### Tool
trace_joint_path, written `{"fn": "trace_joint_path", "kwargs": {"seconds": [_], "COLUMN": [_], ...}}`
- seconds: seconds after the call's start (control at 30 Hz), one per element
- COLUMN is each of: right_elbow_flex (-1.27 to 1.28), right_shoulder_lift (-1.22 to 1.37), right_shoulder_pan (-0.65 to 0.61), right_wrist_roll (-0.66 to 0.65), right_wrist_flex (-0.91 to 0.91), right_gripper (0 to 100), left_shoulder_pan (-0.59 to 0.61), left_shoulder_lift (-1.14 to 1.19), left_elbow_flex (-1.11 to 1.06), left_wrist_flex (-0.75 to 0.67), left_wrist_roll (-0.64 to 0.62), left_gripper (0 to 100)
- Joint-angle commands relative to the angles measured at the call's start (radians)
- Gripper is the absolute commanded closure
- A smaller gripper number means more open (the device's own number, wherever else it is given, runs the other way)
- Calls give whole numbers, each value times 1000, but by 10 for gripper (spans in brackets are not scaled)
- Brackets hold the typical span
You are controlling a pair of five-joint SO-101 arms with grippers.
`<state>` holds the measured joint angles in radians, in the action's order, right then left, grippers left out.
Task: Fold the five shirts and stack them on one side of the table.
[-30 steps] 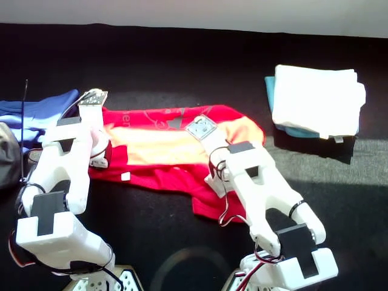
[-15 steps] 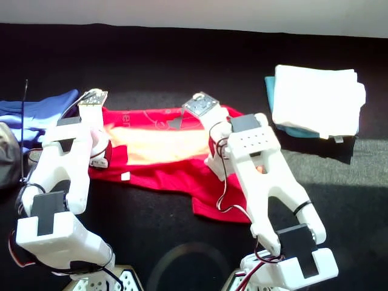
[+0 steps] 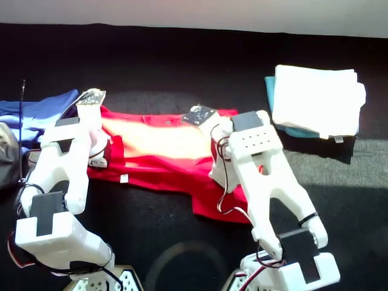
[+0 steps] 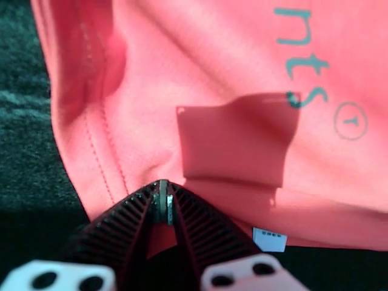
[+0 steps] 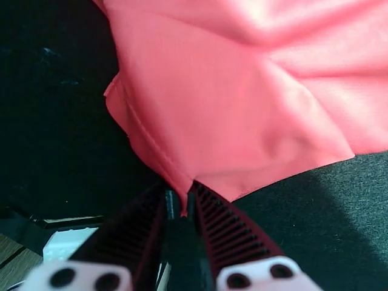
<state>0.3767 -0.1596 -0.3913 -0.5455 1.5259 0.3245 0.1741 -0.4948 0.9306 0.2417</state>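
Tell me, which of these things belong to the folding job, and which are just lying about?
Part of the job:
red shirt, pinched by the left hand and the right hand
blue shirt beside it
folded white shirt lying on a teal shirt
dark bundle next to the blue shirt

Just lying about:
nothing

Overhead plus wrist close-ups of shirt (image 3: 163, 142)
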Motion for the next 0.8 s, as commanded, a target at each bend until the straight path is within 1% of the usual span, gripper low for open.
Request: {"fn": "trace_joint_path", "kwargs": {"seconds": [0.0,0.1,0.23,0.43,0.57,0.67,0.77], "right_elbow_flex": [145,335,469,503,503,501,493], "right_shoulder_lift": [-139,-249,-325,-308,-272,-251,-255], "right_shoulder_pan": [-59,-99,-85,-25,-21,-22,-21], "right_wrist_roll": [-5,-3,-3,-3,-3,-3,-3], "right_wrist_flex": [-73,-186,-272,-320,-344,-343,-309], "right_gripper": [991,991,991,991,990,988,933], "left_shoulder_pan": [36,36,36,36,36,50,70], "left_shoulder_lift": [-2,-2,-2,-4,-4,-4,-4], "left_elbow_flex": [-1,1,1,1,42,61,68], "left_wrist_flex": [-29,-28,-28,-20,63,95,98], "left_wrist_roll": [-6,-6,-6,-6,-6,-6,-6], "left_gripper": [991,991,991,991,991,991,991]}}
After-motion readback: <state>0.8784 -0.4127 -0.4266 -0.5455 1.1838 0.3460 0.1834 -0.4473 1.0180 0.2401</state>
